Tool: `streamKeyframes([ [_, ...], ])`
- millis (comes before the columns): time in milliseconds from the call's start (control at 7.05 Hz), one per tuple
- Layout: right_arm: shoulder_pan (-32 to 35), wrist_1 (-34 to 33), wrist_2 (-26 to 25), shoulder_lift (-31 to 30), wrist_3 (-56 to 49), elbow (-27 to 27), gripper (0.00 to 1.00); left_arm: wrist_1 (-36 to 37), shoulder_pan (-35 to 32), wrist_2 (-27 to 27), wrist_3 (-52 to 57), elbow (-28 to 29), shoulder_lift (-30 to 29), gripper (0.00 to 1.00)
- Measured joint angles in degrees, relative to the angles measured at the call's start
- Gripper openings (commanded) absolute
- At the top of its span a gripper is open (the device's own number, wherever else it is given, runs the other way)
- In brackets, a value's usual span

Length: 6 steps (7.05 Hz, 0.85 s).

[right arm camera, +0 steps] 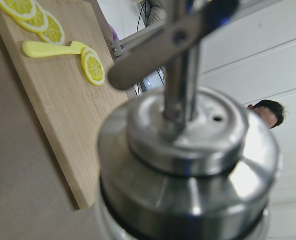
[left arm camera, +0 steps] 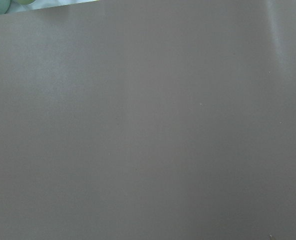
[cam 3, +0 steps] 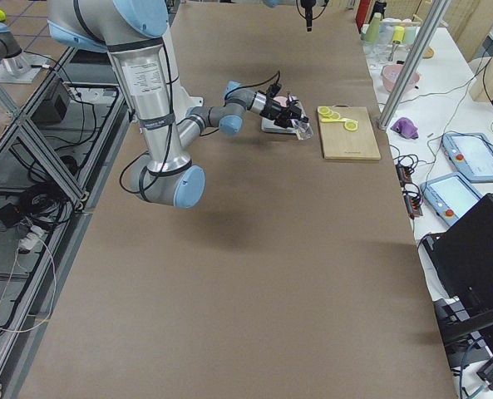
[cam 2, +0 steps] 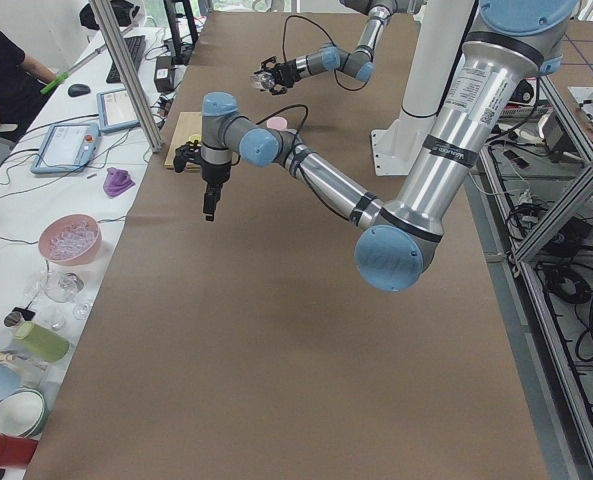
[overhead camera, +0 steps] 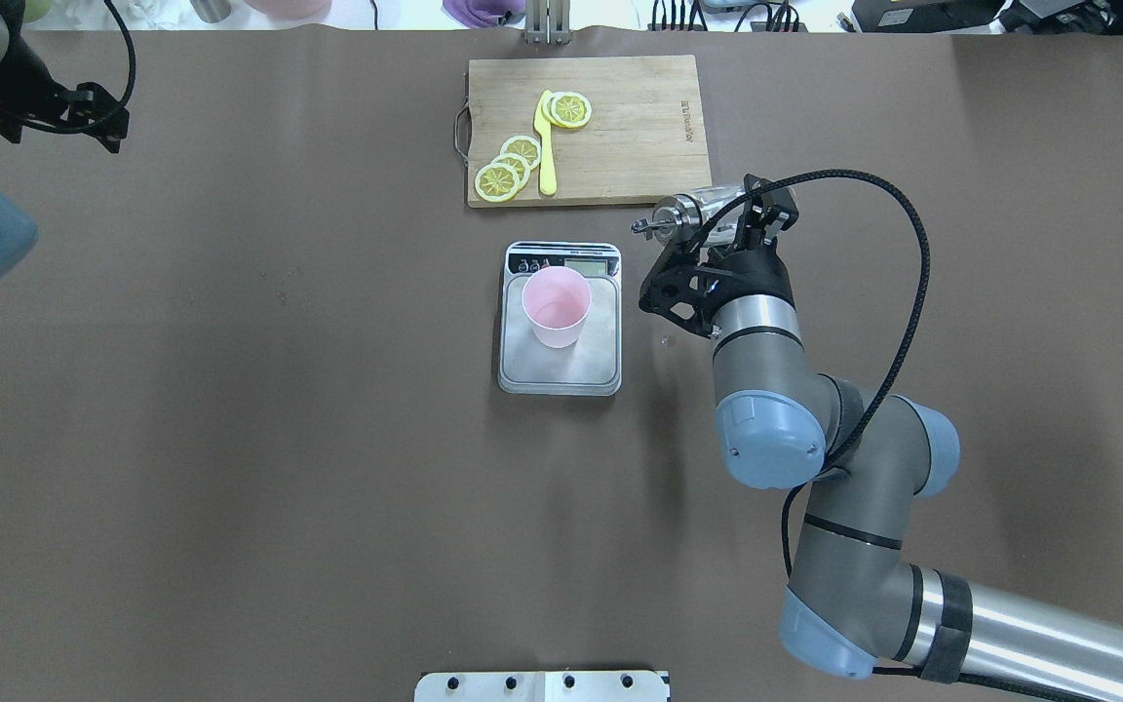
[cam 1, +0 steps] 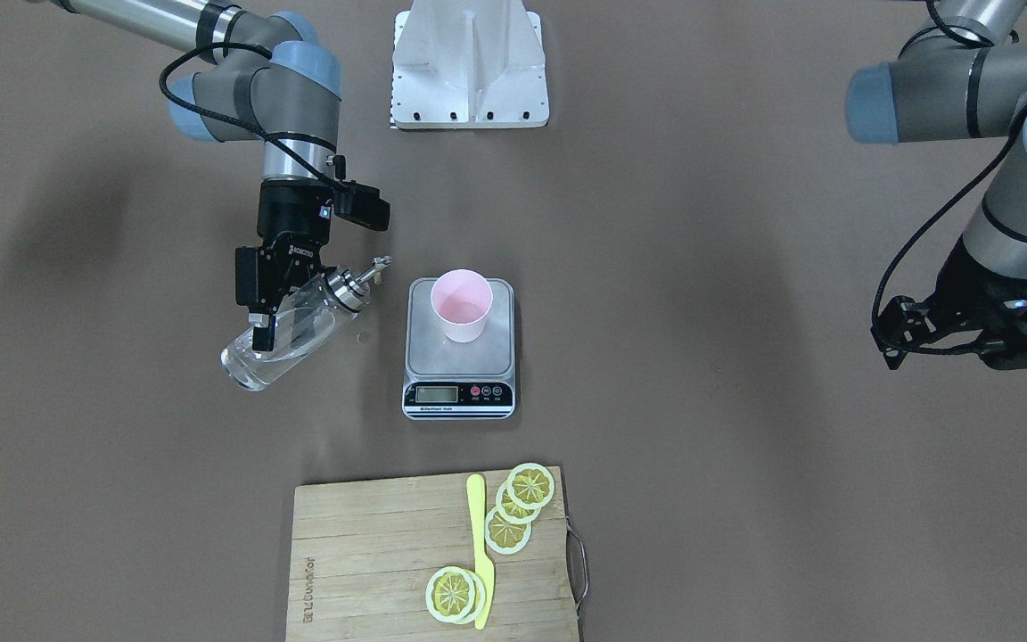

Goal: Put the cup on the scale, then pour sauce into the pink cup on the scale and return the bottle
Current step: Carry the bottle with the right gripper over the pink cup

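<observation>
1. We see a wide brown counter (cam 1: 745, 499) that carries everything, with the robot's white mounting block (cam 1: 469, 71) at its far edge in the front-facing view.
2. The right arm (cam 1: 291, 98) reaches down beside the scale. Its claw (cam 1: 277, 323) is clenched around the glass body of the bottle.
3. The left arm (cam 1: 1004, 98) hangs well away from the scale, out toward the counter's end. Its claw (cam 1: 890, 337) has its fingers spread apart and grips nothing, and its wrist camera shows only bare counter.
4. A wooden cutting board (cam 1: 371, 553) lies flat on the operators' side of the scale, apart from it.
5. The scale (cam 1: 442, 357) sits near the middle of the counter, its black display strip facing the board.
6. The bottle (cam 1: 246, 364) is held off the counter and steeply tilted, nearly on its side. Its metal pourer cap (cam 1: 346, 290) points toward the scale and stops just beside the scale's edge, not over the cup. In the right wrist view the cap fills the frame, blurred.
7. The pink cup (cam 1: 461, 305) stands upright on the steel platform, toward the robot's side of it. We cannot tell whether there is liquid inside.
8. Lemon slices (cam 1: 531, 486) and a yellow knife (cam 1: 478, 544) lie on the board, the knife between two groups of slices.
</observation>
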Motion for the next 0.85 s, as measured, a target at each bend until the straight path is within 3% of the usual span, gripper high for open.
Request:
streamKeyframes([
  [284,-1.9,-3.7,-3.3,1.3,-0.4,-0.4,0.00,0.0,-0.3,0.0,0.0,0.5,0.0,0.99],
  [851,-2.6,-4.9,-6.8,2.5,-2.3,-3.8,0.00,-0.1,-0.5,0.1,0.0,1.0,0.0,0.99],
])
